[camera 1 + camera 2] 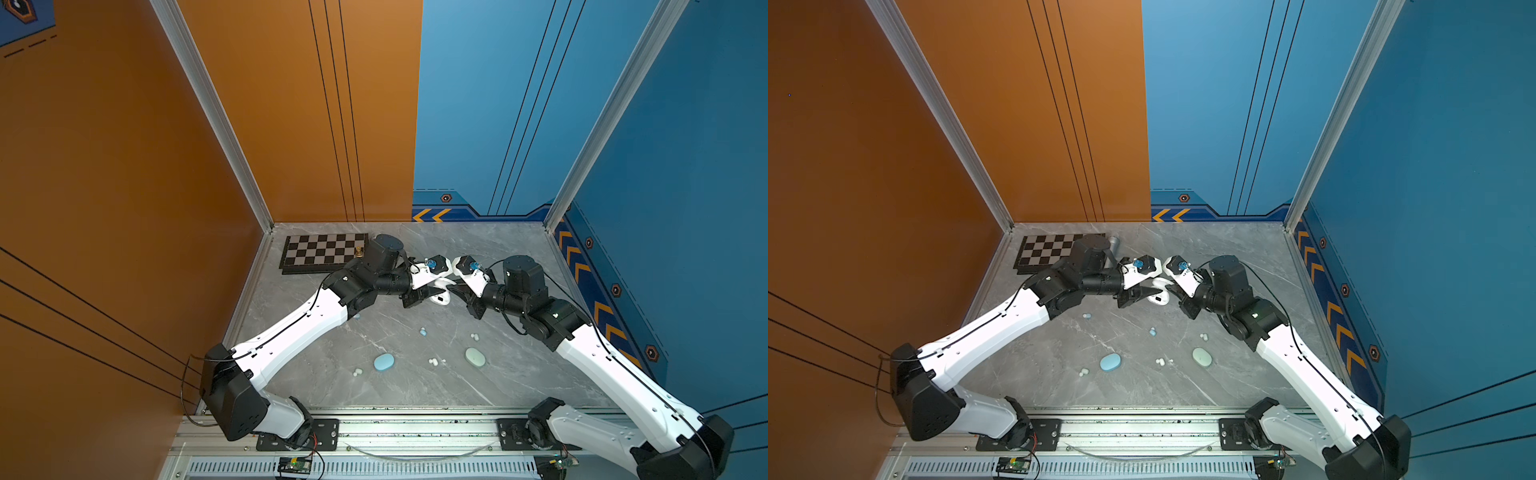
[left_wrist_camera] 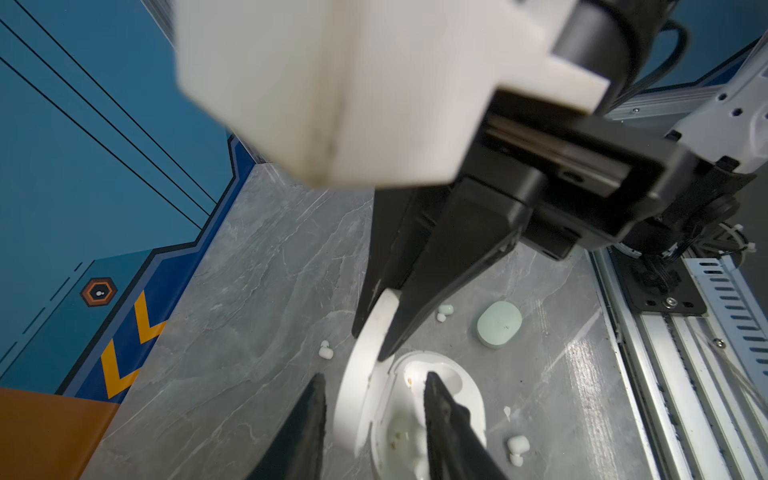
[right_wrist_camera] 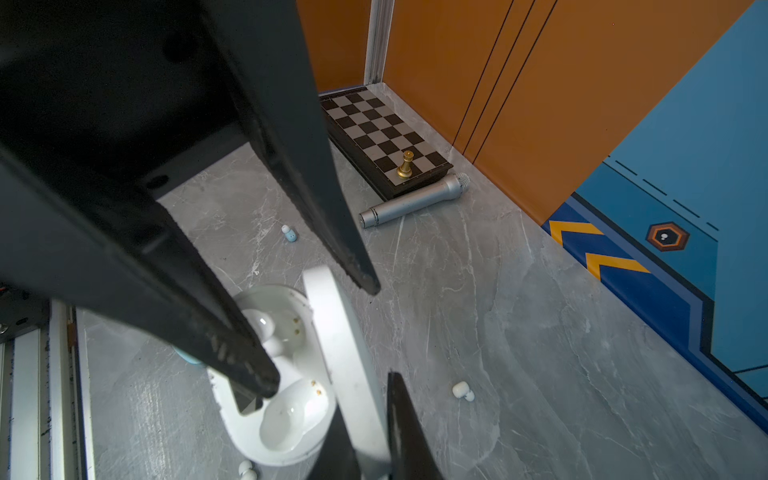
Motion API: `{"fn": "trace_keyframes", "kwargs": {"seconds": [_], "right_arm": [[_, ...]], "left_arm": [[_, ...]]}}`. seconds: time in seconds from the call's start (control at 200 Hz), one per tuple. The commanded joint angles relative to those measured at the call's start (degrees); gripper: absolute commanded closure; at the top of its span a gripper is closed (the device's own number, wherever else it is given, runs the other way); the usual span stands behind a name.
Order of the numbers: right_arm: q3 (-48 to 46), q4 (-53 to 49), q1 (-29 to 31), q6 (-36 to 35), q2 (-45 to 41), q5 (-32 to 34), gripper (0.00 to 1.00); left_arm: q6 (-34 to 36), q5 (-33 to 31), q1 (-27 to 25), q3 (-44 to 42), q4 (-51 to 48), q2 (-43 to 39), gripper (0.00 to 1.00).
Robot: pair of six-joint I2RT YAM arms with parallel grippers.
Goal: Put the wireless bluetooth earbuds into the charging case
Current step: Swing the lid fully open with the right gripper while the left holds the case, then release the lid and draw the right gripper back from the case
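Toward the back middle of the table [image 1: 415, 395], the inspector is asking: what is standing between the two arms?

The operator is answering: a white charging case [image 1: 441, 297] is being held open in the air there, and its lid [image 3: 349, 365] is standing upright on the hinge. The right gripper [image 3: 365, 395] is clenching the top edge of the lid between its fingers.

The inspector is asking: what is the left gripper [image 2: 374, 377] doing?

The operator is answering: its jaws are standing apart and are grasping nothing. One finger is hanging outside the lid. The other finger is reaching down into the base of the case.

The inspector is asking: where are the earbuds lying?

The operator is answering: one white earbud [image 3: 262, 326] is sitting in a well of the base, just beside the left finger. The others are lying loose on the table, nearer the arm bases. A light blue earbud [image 1: 422, 331] is lying near the middle. A pale green pair [image 1: 474, 336] is lying just beside a closed green case [image 1: 476, 357]. A small white cluster [image 1: 434, 362] is lying between that case and a closed blue case [image 1: 383, 362].

The inspector is asking: what else is occupying the surface?

The operator is answering: a chessboard [image 1: 320, 251] is lying in the back left corner, and a gold chess piece [image 3: 406, 165] is standing upright near its edge. A silver microphone [image 3: 415, 199] is lying on its side against the board.
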Motion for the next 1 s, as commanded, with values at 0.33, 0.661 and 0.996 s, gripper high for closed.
{"fn": "trace_keyframes", "kwargs": {"seconds": [0.33, 0.661, 0.996], "right_arm": [[-0.02, 0.57, 1.01, -0.34, -0.47, 0.11, 1.0], [0.51, 0.56, -0.38, 2.28, -2.0, 1.07, 0.74], [4.52, -1.53, -6.62, 31.51, -4.98, 12.22, 0.49]], "left_arm": [[2.21, -1.67, -0.82, 2.33, -1.67, 1.3, 0.88], [-2.82, -6.64, -0.37, 1.89, -1.68, 0.95, 1.0], [-15.17, -11.57, 1.76, 1.85, 0.09, -0.11, 1.0]]}}
